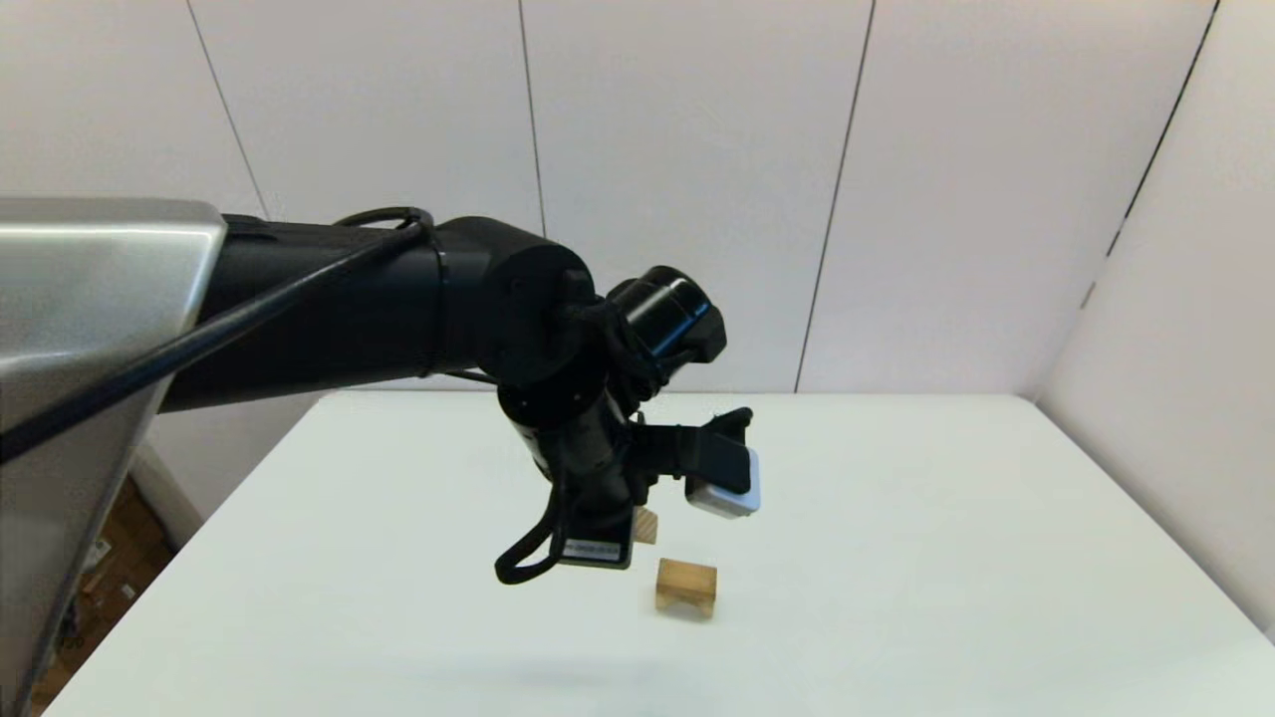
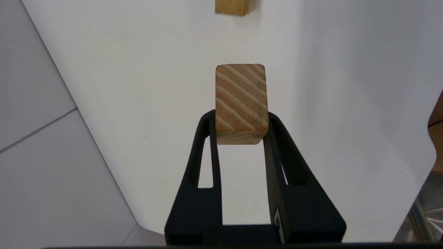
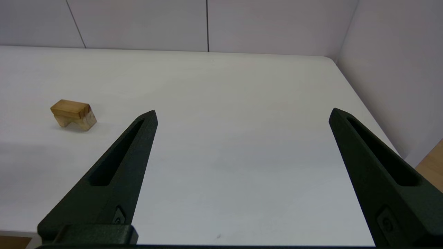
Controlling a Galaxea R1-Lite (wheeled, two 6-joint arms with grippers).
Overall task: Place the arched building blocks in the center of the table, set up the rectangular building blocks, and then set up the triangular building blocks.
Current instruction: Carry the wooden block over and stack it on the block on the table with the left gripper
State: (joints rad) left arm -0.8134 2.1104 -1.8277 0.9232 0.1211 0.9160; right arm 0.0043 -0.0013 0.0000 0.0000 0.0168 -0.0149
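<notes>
The arched block [image 1: 686, 586] stands on its two legs near the middle of the white table [image 1: 926, 558], notch downward; it also shows in the right wrist view [image 3: 73, 114] and partly in the left wrist view [image 2: 234, 7]. My left gripper [image 2: 241, 117] is shut on the rectangular block [image 2: 241, 100], a plain striped-grain piece held above the table just behind the arched block. In the head view only a corner of that rectangular block [image 1: 645, 525] shows beside the left gripper [image 1: 630, 530]. My right gripper [image 3: 242, 114] is held level, open and empty, at the table's front edge. The triangular block is out of view.
White wall panels [image 1: 697, 149] close off the table's far edge, and a side wall [image 1: 1175, 349] runs along its right. Beyond the table's left edge are cardboard boxes. My left arm [image 1: 398, 299] blocks much of the head view.
</notes>
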